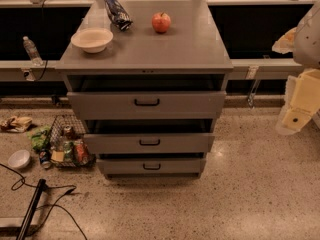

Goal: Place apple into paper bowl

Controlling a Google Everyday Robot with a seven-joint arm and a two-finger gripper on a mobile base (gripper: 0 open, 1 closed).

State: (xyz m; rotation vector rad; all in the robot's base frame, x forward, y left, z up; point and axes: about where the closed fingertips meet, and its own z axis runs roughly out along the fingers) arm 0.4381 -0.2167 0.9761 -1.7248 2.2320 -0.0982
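Jaws of gripper (300,108) at far right, state unclear, well apart from apple (161,22).

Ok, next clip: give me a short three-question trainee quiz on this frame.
1. True or false: the apple already lies in the paper bowl.
2. What else lies on the cabinet top? A) chip bag B) mug C) banana
3. Where is the gripper?

Key: 1 false, they sit apart on the cabinet top. 2 A. 3 At the right edge of the view, beside the cabinet and well away from the apple.
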